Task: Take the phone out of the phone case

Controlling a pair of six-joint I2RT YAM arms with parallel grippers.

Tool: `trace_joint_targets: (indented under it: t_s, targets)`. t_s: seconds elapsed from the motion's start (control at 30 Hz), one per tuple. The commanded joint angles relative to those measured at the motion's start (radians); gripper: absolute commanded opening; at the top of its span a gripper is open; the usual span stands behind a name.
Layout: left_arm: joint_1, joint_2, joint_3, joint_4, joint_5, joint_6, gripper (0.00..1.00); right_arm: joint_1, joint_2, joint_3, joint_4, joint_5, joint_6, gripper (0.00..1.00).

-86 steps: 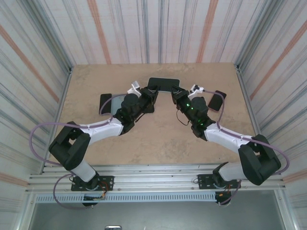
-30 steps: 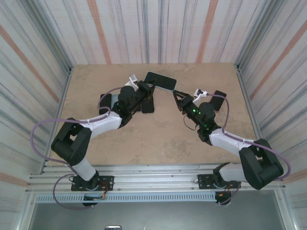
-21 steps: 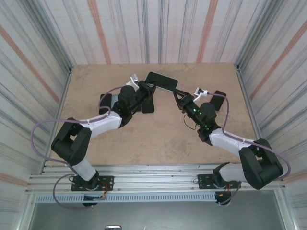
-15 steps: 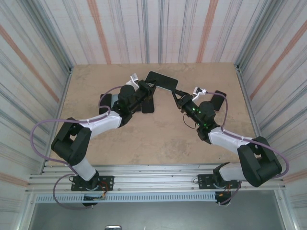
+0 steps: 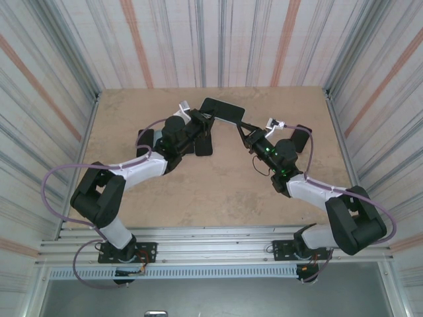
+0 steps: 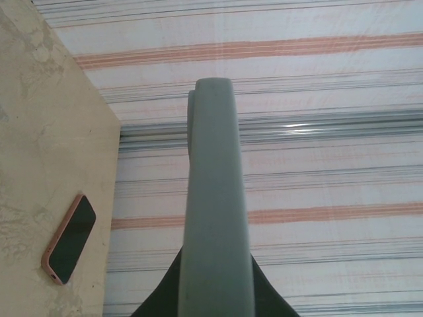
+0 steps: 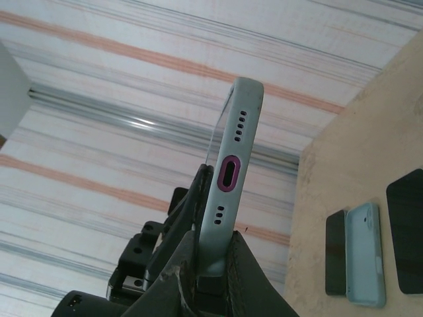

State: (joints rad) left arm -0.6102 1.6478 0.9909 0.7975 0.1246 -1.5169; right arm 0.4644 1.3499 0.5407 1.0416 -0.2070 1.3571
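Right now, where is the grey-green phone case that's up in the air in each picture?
Top external: phone case is a dark slab, upper middle.
Left wrist: phone case is a tall grey-green edge rising from the bottom, centre.
Right wrist: phone case is central, its pink-ringed port facing the camera.
Shared landmark: the striped wall behind it.

Striped walls (image 5: 218,39) enclose a beige, perhaps stone tabletop (image 5: 218,191).
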Motion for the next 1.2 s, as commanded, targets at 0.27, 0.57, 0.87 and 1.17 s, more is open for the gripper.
trace_joint_targets:
  t_s: [0.27, 0.57, 0.87, 1.17]
  targets:
    - [-0.008, -0.085, 0.081, 0.181, 0.051, -0.089, 0.00, -0.005, 0.085, -0.033, 0.008, -0.012, -0.101, 0.08]
    - [-0.008, -0.098, 0.106, 0.192, 0.068, -0.093, 0.00, 0.009, 0.055, -0.048, -0.064, 0.008, -0.176, 0.07]
    - [-0.011, -0.100, 0.103, 0.212, 0.061, -0.110, 0.00, 0.009, 0.063, -0.055, -0.035, 0.009, -0.214, 0.08]
    - [-0.011, -0.079, 0.103, 0.261, 0.051, -0.157, 0.00, 0.005, 0.066, -0.061, 0.015, -0.009, -0.242, 0.09]
